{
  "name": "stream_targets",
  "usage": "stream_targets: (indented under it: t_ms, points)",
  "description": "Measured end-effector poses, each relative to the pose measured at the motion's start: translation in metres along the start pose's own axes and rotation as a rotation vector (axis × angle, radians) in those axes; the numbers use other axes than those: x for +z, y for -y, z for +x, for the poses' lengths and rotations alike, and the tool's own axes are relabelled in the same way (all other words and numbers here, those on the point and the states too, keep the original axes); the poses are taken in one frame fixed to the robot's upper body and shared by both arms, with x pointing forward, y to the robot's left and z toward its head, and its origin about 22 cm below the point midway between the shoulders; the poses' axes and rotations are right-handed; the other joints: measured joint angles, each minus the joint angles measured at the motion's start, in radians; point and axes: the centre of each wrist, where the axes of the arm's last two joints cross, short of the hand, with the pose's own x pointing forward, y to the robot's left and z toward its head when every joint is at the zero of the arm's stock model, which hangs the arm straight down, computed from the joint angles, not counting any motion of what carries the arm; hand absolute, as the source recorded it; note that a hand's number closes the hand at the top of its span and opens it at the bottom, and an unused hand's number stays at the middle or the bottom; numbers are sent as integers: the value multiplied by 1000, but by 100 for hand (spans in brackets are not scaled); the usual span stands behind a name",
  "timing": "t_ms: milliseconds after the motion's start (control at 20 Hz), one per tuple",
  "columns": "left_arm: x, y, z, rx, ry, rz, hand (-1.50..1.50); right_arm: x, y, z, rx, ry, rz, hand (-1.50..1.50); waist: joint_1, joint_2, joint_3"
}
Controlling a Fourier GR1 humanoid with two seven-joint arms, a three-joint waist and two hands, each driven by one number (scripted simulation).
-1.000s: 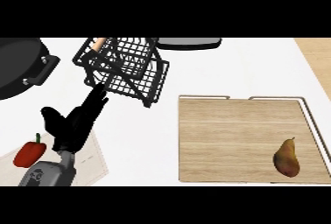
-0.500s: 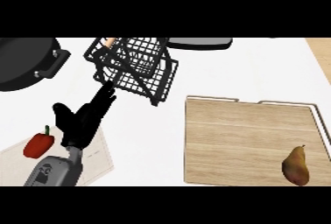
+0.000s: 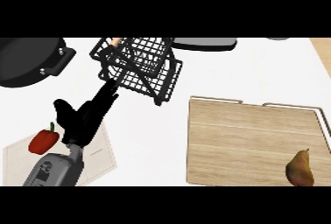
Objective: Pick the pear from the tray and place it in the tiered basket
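Since a moment ago everything has slid to the right in the head view, and the pear (image 3: pixel 301 169) now sits close to the lower right corner, with the left hand (image 3: pixel 82 114) a little nearer the wire basket (image 3: pixel 138 67). That hand comes up from the lower left on its grey forearm (image 3: pixel 57 168), its fingers (image 3: pixel 107 93) stretched out almost straight toward the basket, their tips just at its lower left edge, holding nothing; the thumb sticks out to the left. The pear lies on the wooden tray (image 3: pixel 252 140), near its lower right part, stem pointing up, well apart from the hand and the basket. A red pepper (image 3: pixel 44 141) rests on a pale board (image 3: pixel 97 158) beside the forearm. A black pan (image 3: pixel 29 60) sits at the upper left. The right hand does not show.
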Motion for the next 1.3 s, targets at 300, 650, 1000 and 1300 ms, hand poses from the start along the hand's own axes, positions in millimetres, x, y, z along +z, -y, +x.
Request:
stream_targets:
  t_ms: [300, 650, 1000, 1300]
  points:
    - [-5, 4, -3, 0, -1, 0, 0, -4, -17, 24, 53, 41, 60, -150, -5, -4, 2]
    - [-2, 0, -5, 7, -16, 17, 0, -3, -41, 35, 119, 72, 31, -150, -20, -12, 3]
    - [-2, -5, -9, 12, -16, 37, 0, 4, -68, 37, 144, 104, -51, -150, -38, -16, 4]
    - [-1, -5, -10, 18, -19, 50, 0, 2, -90, 38, 135, 95, -81, -150, -48, -18, 6]
